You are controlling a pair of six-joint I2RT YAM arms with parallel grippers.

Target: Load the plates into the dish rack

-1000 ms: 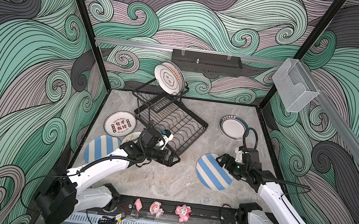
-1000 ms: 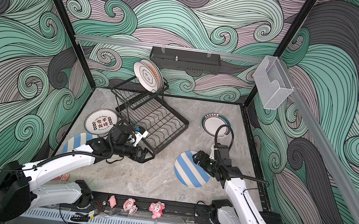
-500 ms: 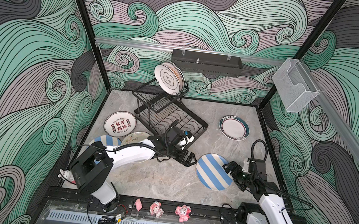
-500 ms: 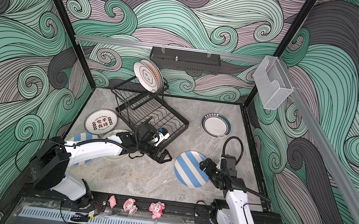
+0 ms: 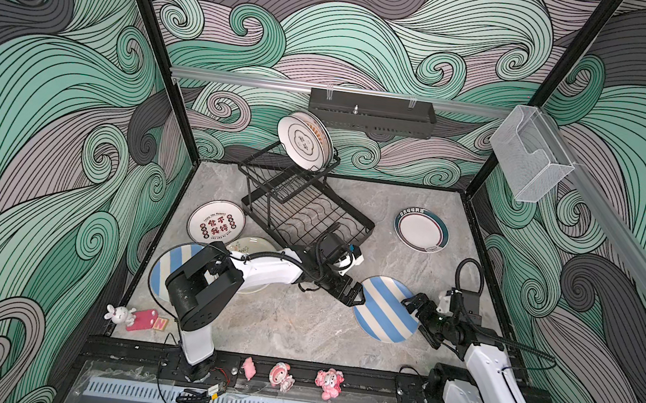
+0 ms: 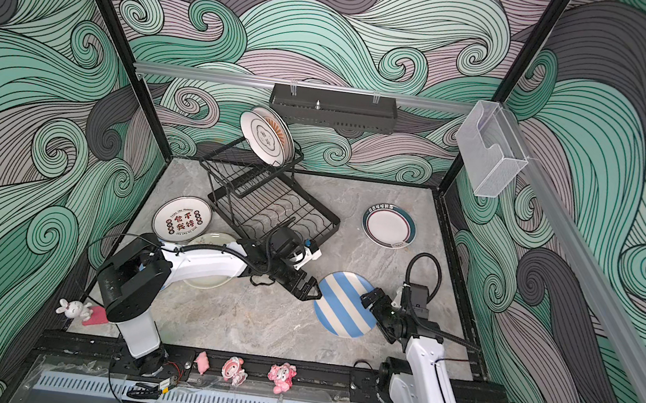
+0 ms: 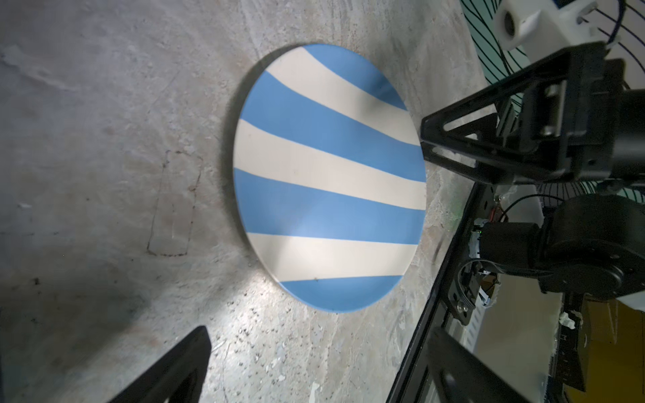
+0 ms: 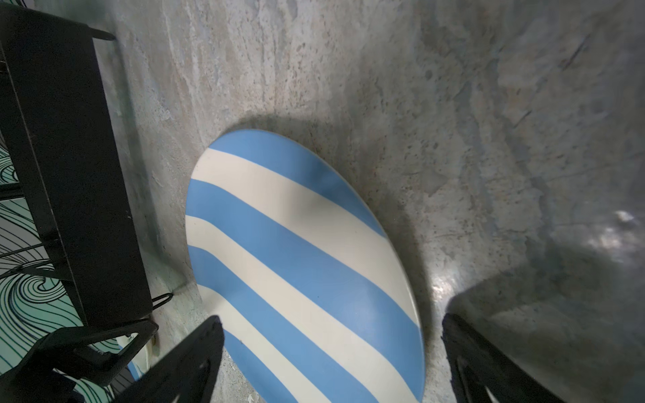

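Plate (image 5: 385, 312), round and blue-striped, lies on mottled stone table (image 5: 289, 324)

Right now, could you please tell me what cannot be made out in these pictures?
- Left striped plate: half hidden under the left arm, top view.
- Cream plate: mostly under that arm, both top views.
- Plates behind the front plate on the rack: count hidden.
- Teal plate: lettering too small, both top views.
- Right pincer: fingers cut off by the wrist view's edge.

The plate (image 5: 387, 315) is blue-and-white striped, the dish rack (image 5: 311, 213) black wire.
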